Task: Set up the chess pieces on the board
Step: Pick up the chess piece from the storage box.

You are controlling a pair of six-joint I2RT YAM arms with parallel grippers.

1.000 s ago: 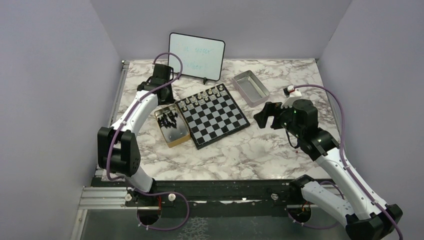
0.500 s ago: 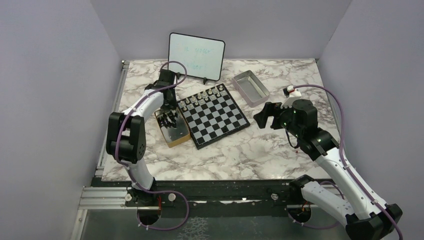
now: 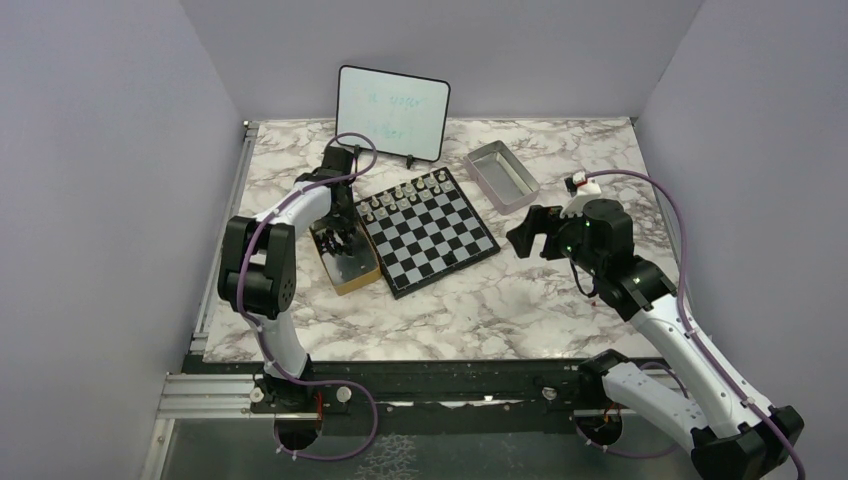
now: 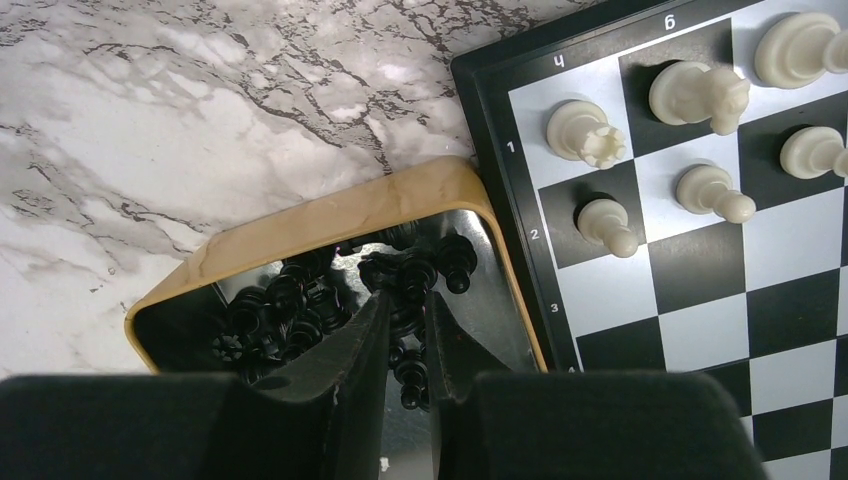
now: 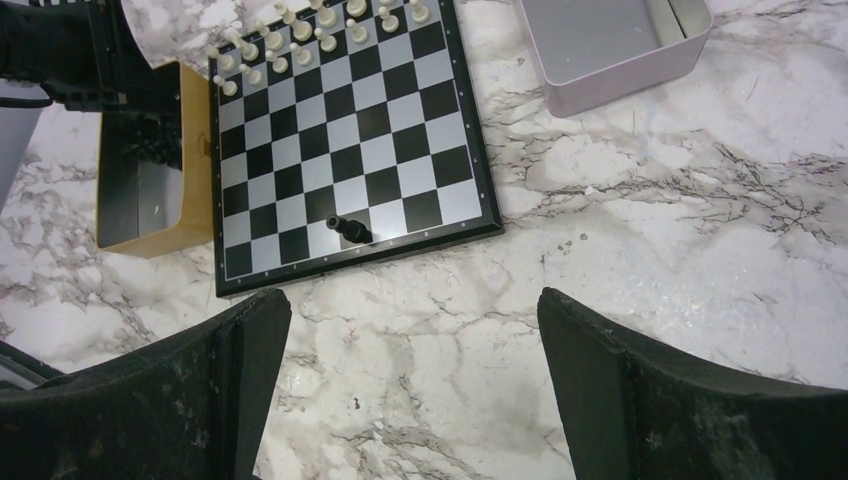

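Note:
The board (image 3: 432, 238) lies mid-table with pale figures on its two far rows. One black chess piece (image 5: 348, 229) stands on the near row, by the board's edge. Several other black chess pieces (image 4: 290, 305) lie heaped in the tan wooden box (image 4: 330, 215) at the board's left (image 3: 362, 272). My left gripper (image 4: 408, 300) reaches down into that box (image 3: 340, 225). Its jaws stand a piece's width apart, not yet closed on a black piece (image 4: 412, 280). My right gripper (image 5: 410, 330) is wide open and empty above bare marble, right of the board (image 3: 527, 232).
A grey metal tray (image 3: 502, 176) sits at the back right and shows empty in the right wrist view (image 5: 610, 45). A small whiteboard (image 3: 392, 112) stands at the back. Pale figures (image 4: 690, 95) stand close to the box's right rim.
My left gripper has come down into the wooden box. The right arm has not moved.

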